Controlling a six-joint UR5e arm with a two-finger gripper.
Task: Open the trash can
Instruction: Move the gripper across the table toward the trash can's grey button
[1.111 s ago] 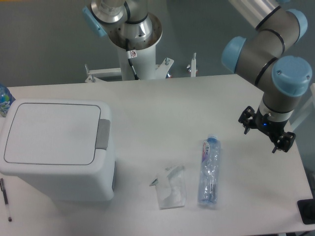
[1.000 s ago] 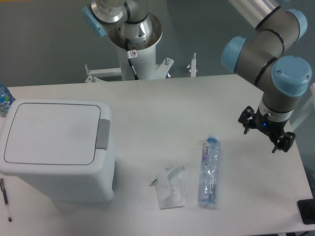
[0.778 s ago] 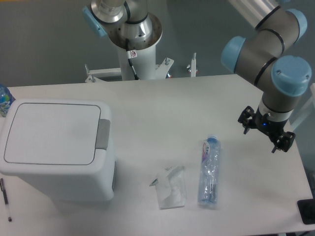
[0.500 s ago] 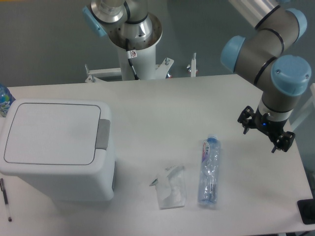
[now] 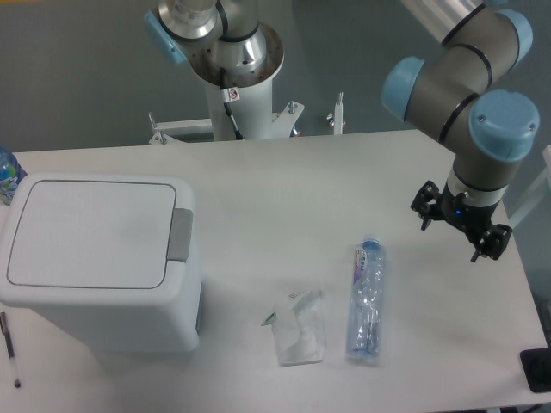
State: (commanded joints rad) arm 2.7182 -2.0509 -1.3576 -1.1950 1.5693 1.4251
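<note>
The trash can (image 5: 95, 258) is a large boxy white bin at the left of the table. Its flat white lid (image 5: 86, 232) lies shut, and the grey push-latch (image 5: 180, 234) sits at the lid's right edge. My gripper (image 5: 450, 230) hangs from the arm at the far right, well away from the can, above the table. Its two dark fingers stand apart with nothing between them.
A clear plastic bottle (image 5: 366, 298) lies on its side right of centre. A crumpled clear bag (image 5: 299, 328) lies next to it. A pen (image 5: 9, 347) lies at the left front edge. A bottle top (image 5: 7, 172) shows at the far left. The arm's base (image 5: 234, 77) stands behind the table.
The arm and gripper have shifted slightly left and up. The trash can lid stays shut and nothing else has moved.
</note>
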